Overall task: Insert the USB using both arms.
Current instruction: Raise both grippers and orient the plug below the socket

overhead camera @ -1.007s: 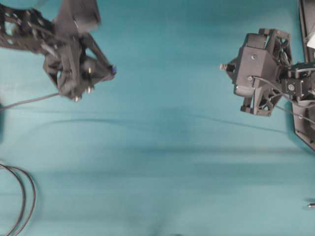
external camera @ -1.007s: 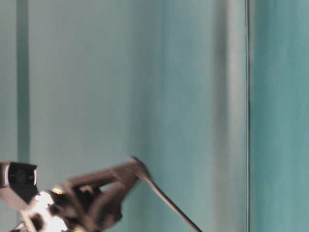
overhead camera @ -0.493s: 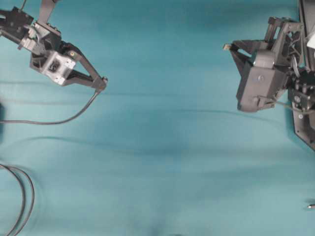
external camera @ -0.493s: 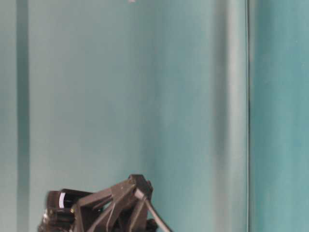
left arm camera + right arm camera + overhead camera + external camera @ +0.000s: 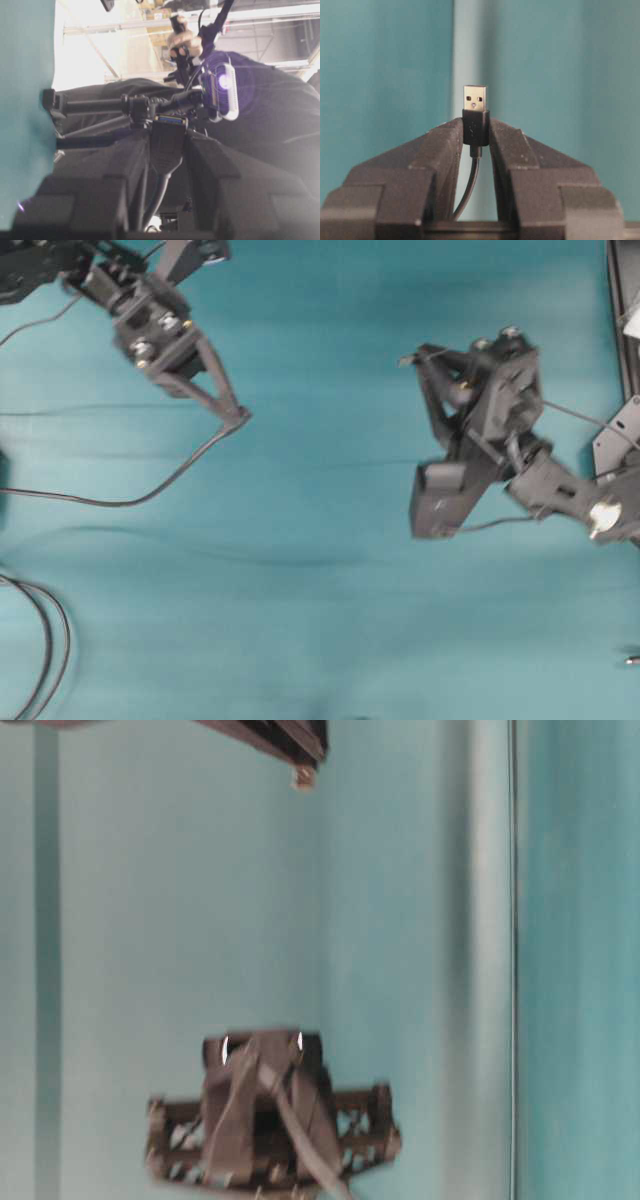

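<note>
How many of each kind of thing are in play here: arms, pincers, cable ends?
Robot arms: 2 (left arm, right arm)
Pincers: 2 (left pincer, right pincer)
Cable ends held: 2 (USB in the right pincer, dark connector in the left pincer)
Total: 6

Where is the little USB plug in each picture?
Overhead: the USB is right of the middle, near the top, at the tip of the right gripper.
Table-level: at the top edge, near the middle, poking out of dark fingers.
Left wrist: I cannot make it out; a dark connector fills the middle.
Right wrist: in the centre, upright.
Landmark: the right gripper's two fingers pinch it.
</note>
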Motion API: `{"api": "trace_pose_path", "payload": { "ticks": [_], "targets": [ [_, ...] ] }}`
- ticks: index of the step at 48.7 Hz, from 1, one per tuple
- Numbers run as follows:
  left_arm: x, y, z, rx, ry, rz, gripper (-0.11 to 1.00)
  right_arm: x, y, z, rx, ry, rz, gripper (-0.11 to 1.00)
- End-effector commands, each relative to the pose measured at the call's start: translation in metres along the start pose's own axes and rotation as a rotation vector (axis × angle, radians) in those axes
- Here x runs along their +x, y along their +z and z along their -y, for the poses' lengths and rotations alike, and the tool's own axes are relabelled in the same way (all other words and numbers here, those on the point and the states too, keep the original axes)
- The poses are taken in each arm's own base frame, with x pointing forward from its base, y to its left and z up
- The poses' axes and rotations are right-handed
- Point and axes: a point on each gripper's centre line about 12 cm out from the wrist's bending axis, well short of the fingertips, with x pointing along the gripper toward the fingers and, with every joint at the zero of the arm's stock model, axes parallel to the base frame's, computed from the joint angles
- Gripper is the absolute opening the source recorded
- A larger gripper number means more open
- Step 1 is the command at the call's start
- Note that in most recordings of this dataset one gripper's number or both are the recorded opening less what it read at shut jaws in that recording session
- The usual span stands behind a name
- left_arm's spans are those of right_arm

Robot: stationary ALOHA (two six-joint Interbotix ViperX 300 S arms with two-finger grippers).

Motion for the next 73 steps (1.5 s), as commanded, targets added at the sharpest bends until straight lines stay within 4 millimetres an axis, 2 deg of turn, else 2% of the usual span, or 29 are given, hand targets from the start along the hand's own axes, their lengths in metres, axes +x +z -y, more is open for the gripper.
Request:
{"api": "trace_pose_path", "payload": {
  "ticks": [1,7,26,33,37,55,73],
  "targets": [
    [-0.007,0.017,0.004,0.014,0.004,0.006,0.27,0.003,0.011,0.004,-0.038,-0.08,0.023,0.21],
    [-0.008,0.028,0.0,-0.026,0.028,-0.038,0.27,0.005,0.013,0.002,-0.019,-0.094,0.032,0.21],
    [-0.005,0.041,-0.004,-0.068,0.052,-0.125,0.27,0.006,0.012,-0.001,-0.051,-0.09,0.034,0.21],
    [0.001,0.041,-0.004,-0.062,0.045,-0.147,0.26,0.006,0.015,-0.002,-0.058,-0.073,0.055,0.21],
    [0.005,0.041,-0.003,-0.062,0.035,-0.169,0.22,0.005,0.016,-0.003,-0.068,-0.067,0.064,0.21],
    [0.023,0.047,-0.002,-0.052,0.025,-0.212,0.22,0.007,0.021,-0.007,-0.117,-0.05,0.083,0.21],
    [0.034,0.055,-0.004,-0.058,0.035,-0.219,0.22,0.011,0.038,-0.01,-0.142,-0.044,0.1,0.21]
  ]
}}
